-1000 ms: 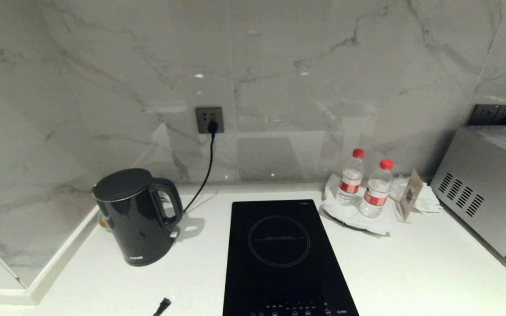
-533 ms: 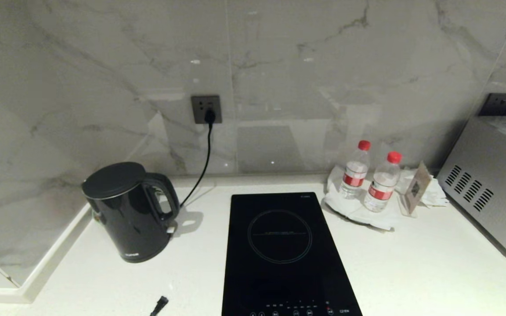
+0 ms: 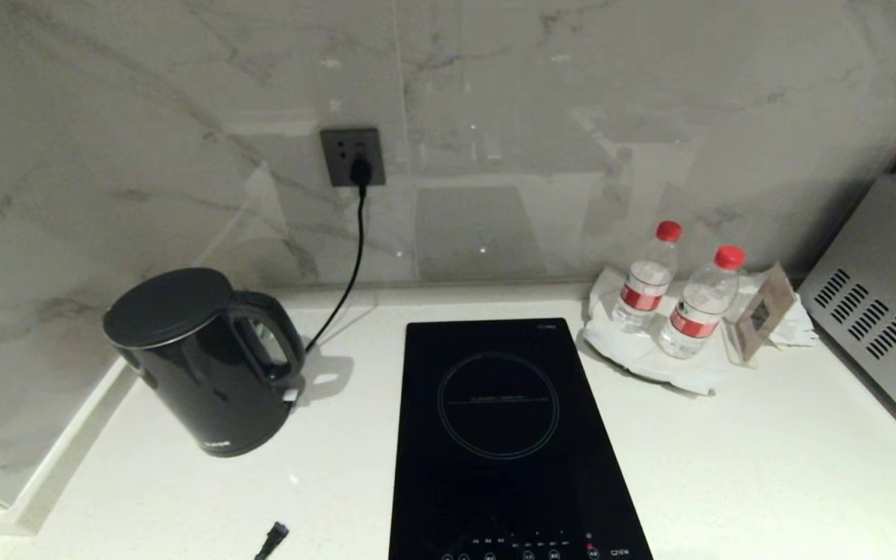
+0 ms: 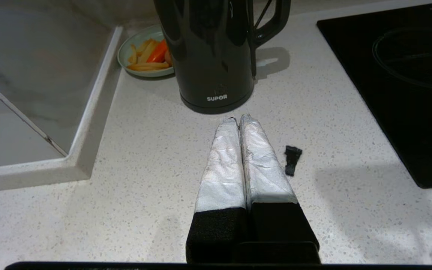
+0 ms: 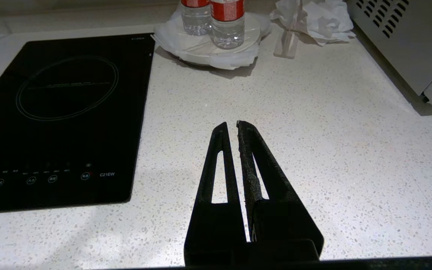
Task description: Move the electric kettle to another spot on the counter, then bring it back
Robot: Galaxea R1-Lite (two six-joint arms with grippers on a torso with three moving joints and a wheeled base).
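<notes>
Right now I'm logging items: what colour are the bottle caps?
Red, on both water bottles; clearest in the head view.

Head camera looks down over the counter (image 3: 728, 467); both low wrist cameras share its hob (image 3: 502, 435).

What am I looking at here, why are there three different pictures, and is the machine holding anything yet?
This is a two-armed robot at a kitchen counter. One picture comes from a camera on its head, looking down; neither arm shows there. The other two come from cameras on its wrists, behind the fingers. The left gripper, with silver-wrapped fingers, is shut and empty, hovering just short of the electric kettle. The right gripper, plain black, is shut and empty too, above bare counter. Also on the counter: a black induction hob, two water bottles on a white plate, a silver appliance, and a small dish of food behind the kettle. Nothing is held.
</notes>
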